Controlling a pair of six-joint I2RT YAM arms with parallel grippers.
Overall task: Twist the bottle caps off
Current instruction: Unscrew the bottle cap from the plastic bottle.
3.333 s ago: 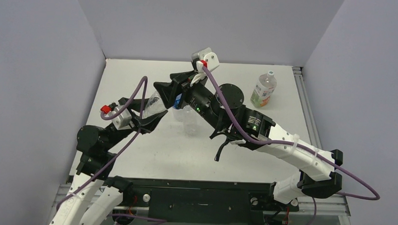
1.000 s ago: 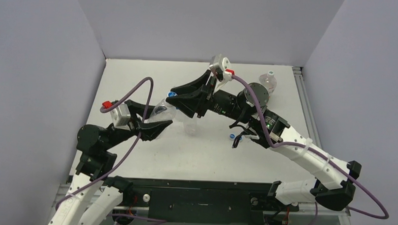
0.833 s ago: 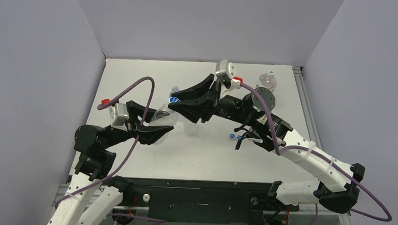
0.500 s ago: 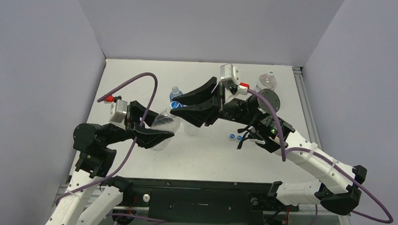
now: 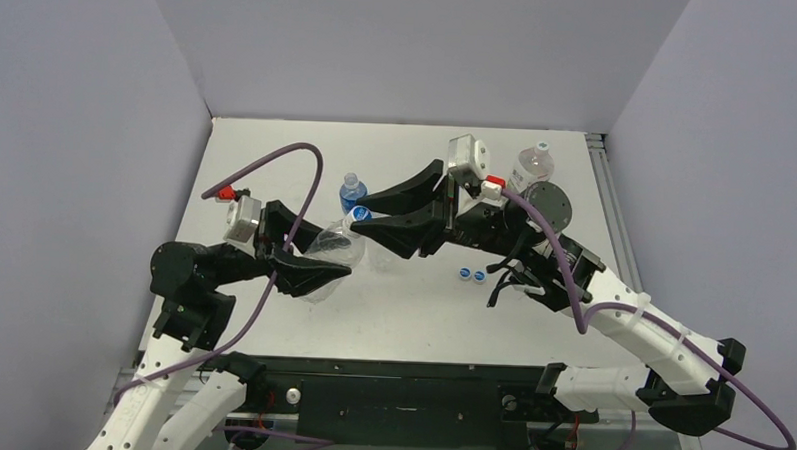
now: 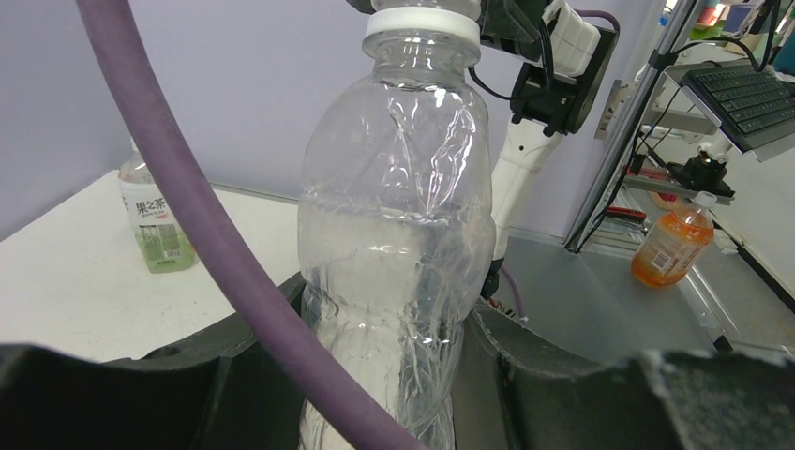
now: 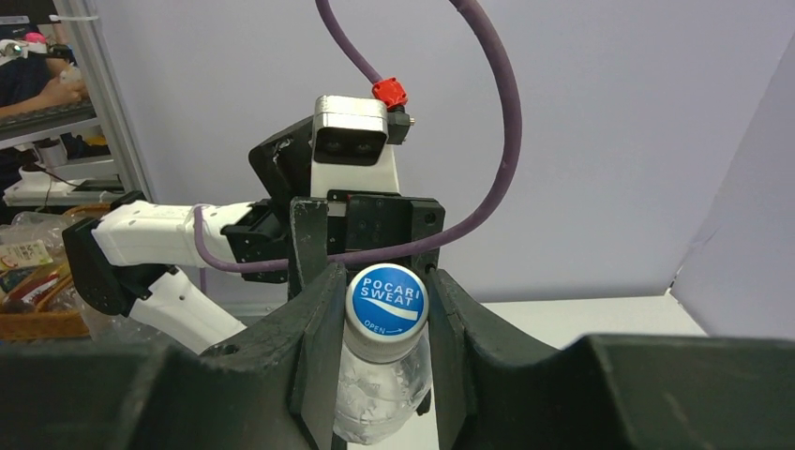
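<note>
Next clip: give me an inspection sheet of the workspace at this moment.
Surface: white table, plain.
Job's things: clear bottle tilted between both arms, blue cap on its neck; two loose blue caps on the table; blue-labelled bottle and green-labelled bottle upright.
Clutter: nothing seen.
Grippers: left gripper shut on the clear bottle; right gripper shut on the blue cap.
Cables: purple cable looping over each arm.
Surroundings: grey walls; orange bottle and keyboard beyond the table.
</note>
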